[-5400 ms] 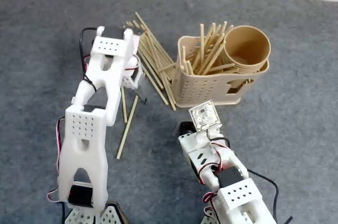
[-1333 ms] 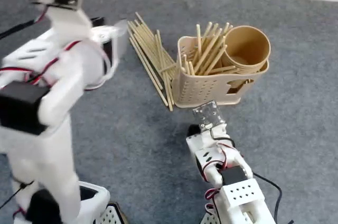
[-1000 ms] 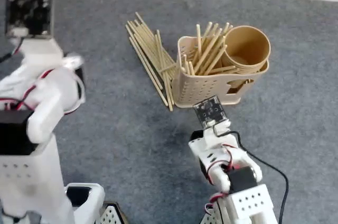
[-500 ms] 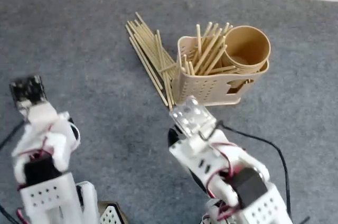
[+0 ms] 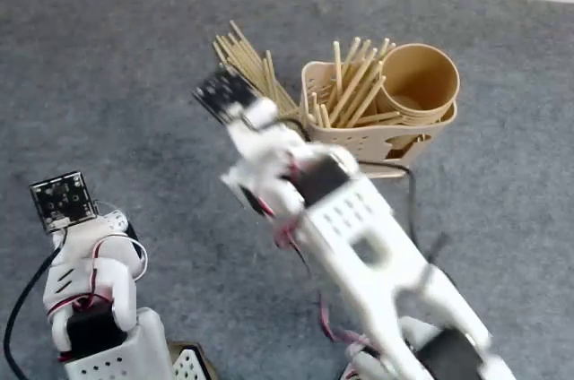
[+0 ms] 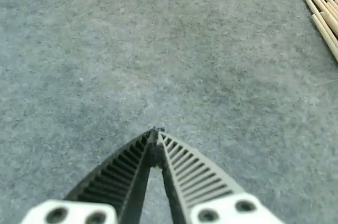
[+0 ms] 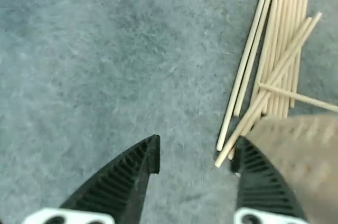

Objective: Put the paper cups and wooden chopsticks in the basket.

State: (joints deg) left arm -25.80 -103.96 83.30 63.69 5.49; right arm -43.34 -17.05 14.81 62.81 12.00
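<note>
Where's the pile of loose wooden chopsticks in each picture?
High view: the loose wooden chopsticks lie beside the beige plastic basket.
Left wrist view: far beyond the shut left claw.
Right wrist view: just beyond the open right claw, by the basket.
Shared landmark: the grey carpet under the pile.

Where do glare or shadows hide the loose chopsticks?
High view: even light, no glare; the right arm, not shadow, covers part of the loose chopsticks. Right wrist view: they lie evenly lit beside the basket. Left wrist view: flat light, no glare.

Beige perforated basket (image 5: 395,133), tan paper cups (image 5: 420,84), pale wooden chopsticks (image 7: 274,49) beside the ribbed black fingers (image 7: 132,176) of the right claw (image 7: 197,142), grey carpet (image 6: 105,49).
</note>
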